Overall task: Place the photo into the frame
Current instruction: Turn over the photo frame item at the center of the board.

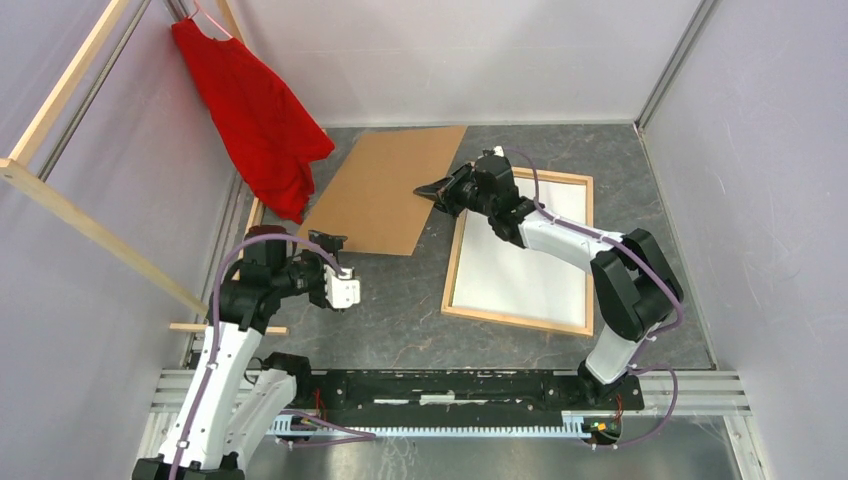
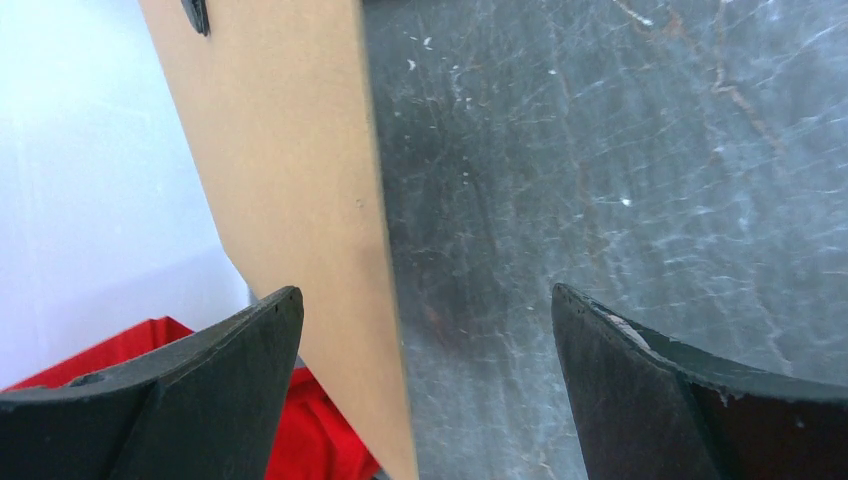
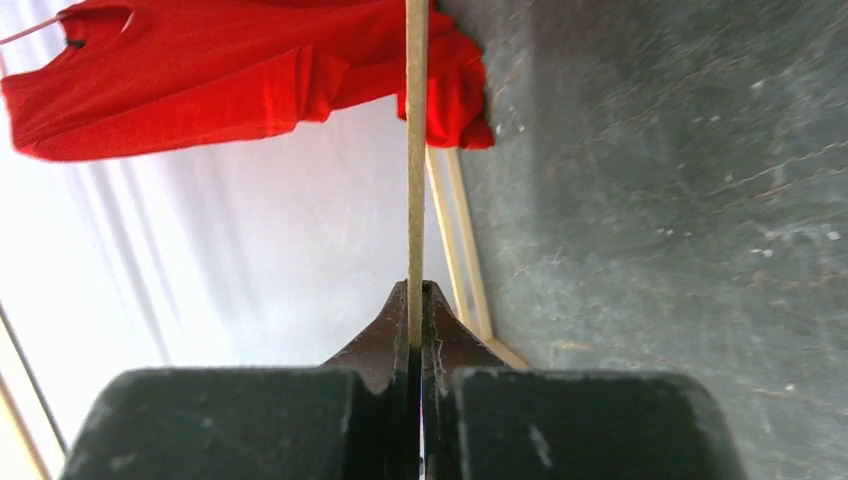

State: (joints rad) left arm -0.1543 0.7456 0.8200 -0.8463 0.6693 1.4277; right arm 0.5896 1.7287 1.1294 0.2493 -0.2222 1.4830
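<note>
While the right gripper (image 1: 437, 190) bites the edge of the brown cardboard backing board (image 1: 385, 190), its jaws are shut flat on that thin sheet, just off the frame's far left corner; the wrist view shows the board edge-on, running straight out from between the closed tips. The frame (image 1: 515, 321) itself lies flat on the grey table (image 1: 400, 310), light wood rails all round; inside it is a plain white sheet, which I take to be the photo (image 1: 520, 265) lying face down with its blank back up, though no print shows to prove it. It seems to fill the opening rail to rail where I can see it; the right arm hides the far corner.

Well left of the frame, the left gripper (image 1: 330, 245) hangs at the board's near corner with its fingers spread wide and holding nothing; a red shirt (image 1: 255, 120) hangs beyond, further left again.

By my reckoning the photo is light, floppy paper, quick to crease and hard to lift once flat; an edge or corner is the place to take it. The board looks stiff and light; an edge pinch like this one should carry it over the frame, though one corner may sag or swing.
</note>
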